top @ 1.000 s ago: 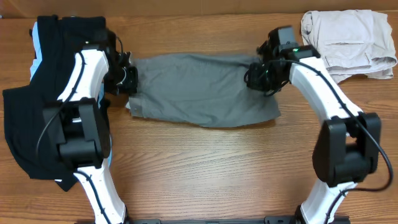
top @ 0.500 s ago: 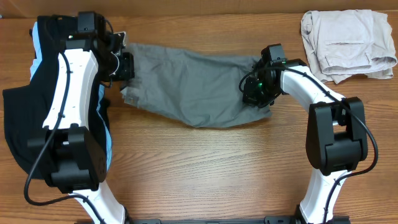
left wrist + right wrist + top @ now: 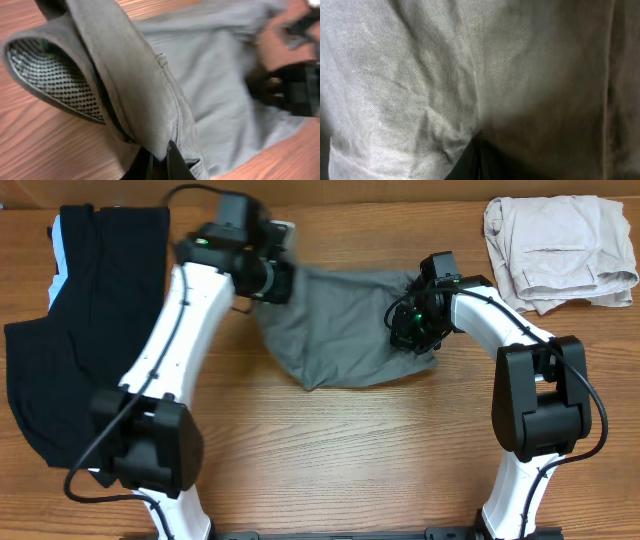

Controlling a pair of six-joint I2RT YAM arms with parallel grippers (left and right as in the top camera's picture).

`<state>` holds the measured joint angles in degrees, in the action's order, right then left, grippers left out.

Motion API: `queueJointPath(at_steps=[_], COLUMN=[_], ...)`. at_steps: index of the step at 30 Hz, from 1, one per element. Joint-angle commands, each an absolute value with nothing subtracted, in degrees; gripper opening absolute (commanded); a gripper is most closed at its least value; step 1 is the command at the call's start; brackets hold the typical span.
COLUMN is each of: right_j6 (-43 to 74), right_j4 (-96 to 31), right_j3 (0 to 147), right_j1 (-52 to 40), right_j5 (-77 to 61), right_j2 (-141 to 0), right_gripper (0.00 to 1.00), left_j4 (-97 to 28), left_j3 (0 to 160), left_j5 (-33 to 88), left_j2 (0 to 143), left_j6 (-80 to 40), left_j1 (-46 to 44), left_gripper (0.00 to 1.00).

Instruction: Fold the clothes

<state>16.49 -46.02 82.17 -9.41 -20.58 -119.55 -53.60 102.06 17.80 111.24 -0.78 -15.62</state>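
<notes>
The grey shorts point(image 3: 345, 330) are spread near the middle of the desk's point(image 3: 330, 440) far edge; the left end is held lifted over the middle by the left fingers point(image 3: 176, 165), clamped on it; the right end is pinched by the right fingers point(image 3: 476, 167); the first fold is judged half made, with nothing yet laid flat.

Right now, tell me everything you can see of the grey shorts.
The grey shorts are medium-grey woven cloth, creased and bunched across the wooden table between the two arms. The left gripper pinches the left end at a stitched edge and holds it raised and folded over, baring a pale lining with a dark dotted pattern. The right gripper is closed on the right end, low against the cloth. Nothing else touches them.
</notes>
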Motion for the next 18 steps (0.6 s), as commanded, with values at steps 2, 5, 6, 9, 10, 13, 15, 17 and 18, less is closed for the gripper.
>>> queueJointPath(at_steps=[2,5,6,9,10,13,15,17,18], right_j6=[16.75,16.75,16.75,16.75,16.75,16.75,16.75,16.75,16.78], right_j4=[-45.87,-45.89,-45.87,-45.84,-45.87,-45.89,-45.89,-45.89,-45.89], right_j3=[81.76,81.76,81.76,81.76,81.76,81.76,81.76,81.76,81.76], right_j1=[-9.3,-9.3,-9.3,-9.3,-9.3,-9.3,-9.3,-9.3,-9.3], right_j5=[-20.67,-20.67,-20.67,-20.67,-20.64,-20.67,-20.67,-20.67,-20.67], right_j2=[-119.94,-119.94,-119.94,-119.94,-119.94,-119.94,-119.94,-119.94,-119.94], right_gripper=[0.04,0.04,0.04,0.04,0.04,0.04,0.04,0.04,0.04], left_j4=[-51.2,-48.38,-47.33,-44.36,-43.53,-42.57,-42.63,-42.28,-41.87], left_j3=[103.61,103.61,103.61,103.61,103.61,103.61,103.61,103.61,103.61], left_j5=[18.68,18.04,18.0,17.72,17.28,15.94,15.42,14.85,14.72], left_j2=[112.84,113.54,113.58,113.58,113.58,113.93,114.3,114.74,115.07], left_j6=[-3.31,-5.39,-5.76,-6.76,-7.31,-7.97,-7.97,-8.21,-8.49], left_j1=[-20.71,-23.57,-24.43,-26.83,-27.57,-29.26,-30.13,-30.74,-30.89], left_gripper=[0.04,0.04,0.04,0.04,0.04,0.04,0.04,0.04,0.04])
